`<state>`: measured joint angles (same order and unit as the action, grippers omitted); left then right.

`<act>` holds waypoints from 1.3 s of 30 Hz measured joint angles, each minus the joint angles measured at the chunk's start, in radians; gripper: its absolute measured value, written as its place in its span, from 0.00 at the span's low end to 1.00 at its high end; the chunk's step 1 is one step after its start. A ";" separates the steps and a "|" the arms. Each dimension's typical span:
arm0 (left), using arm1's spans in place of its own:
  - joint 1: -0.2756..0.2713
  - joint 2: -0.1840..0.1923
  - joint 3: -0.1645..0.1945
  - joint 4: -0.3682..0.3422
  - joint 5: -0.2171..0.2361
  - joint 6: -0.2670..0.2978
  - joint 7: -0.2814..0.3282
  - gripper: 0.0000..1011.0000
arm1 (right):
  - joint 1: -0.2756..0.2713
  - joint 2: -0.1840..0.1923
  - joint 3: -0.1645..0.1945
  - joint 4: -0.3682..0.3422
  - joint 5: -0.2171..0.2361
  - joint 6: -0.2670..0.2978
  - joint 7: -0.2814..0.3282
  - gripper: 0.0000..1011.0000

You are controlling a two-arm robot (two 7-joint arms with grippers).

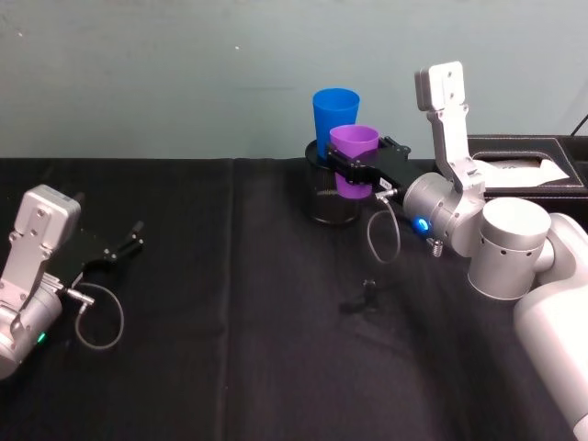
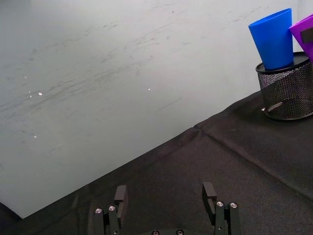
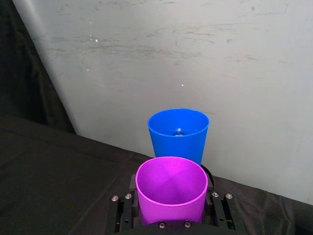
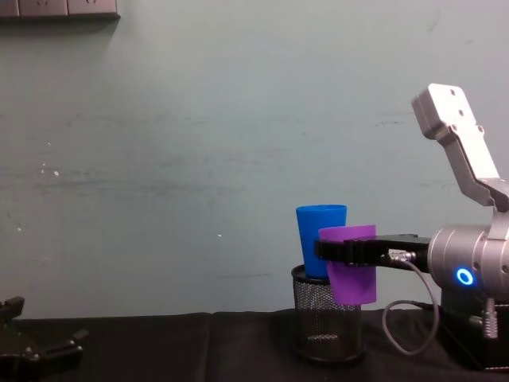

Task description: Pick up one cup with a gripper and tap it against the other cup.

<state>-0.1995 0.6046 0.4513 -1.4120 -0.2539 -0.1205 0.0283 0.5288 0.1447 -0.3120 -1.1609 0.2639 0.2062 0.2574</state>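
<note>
My right gripper (image 1: 346, 168) is shut on the purple cup (image 1: 354, 158), holding it upright in the air at the back middle of the table. The blue cup (image 1: 335, 118) stands upright on top of a black wire-mesh pot (image 1: 323, 196) just behind and left of it. In the chest view the purple cup (image 4: 351, 263) overlaps the blue cup (image 4: 320, 249) and I cannot tell whether they touch. The right wrist view has the purple cup (image 3: 171, 196) between the jaws with the blue cup (image 3: 178, 134) right beyond it. My left gripper (image 1: 127, 246) is held open above the table at the far left.
A black box with white stitching (image 1: 524, 161) holding white paper sits at the back right. The black cloth (image 1: 230, 349) covers the table, with a wall close behind. A small dark object (image 1: 367, 294) lies on the cloth in the middle.
</note>
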 joint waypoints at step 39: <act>0.000 0.000 0.000 0.000 0.000 0.000 0.000 0.99 | -0.171 0.093 -0.016 -0.233 0.014 0.009 0.060 0.72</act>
<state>-0.1995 0.6047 0.4514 -1.4120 -0.2539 -0.1206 0.0283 0.3577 0.2373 -0.3285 -1.3940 0.2783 0.2154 0.3170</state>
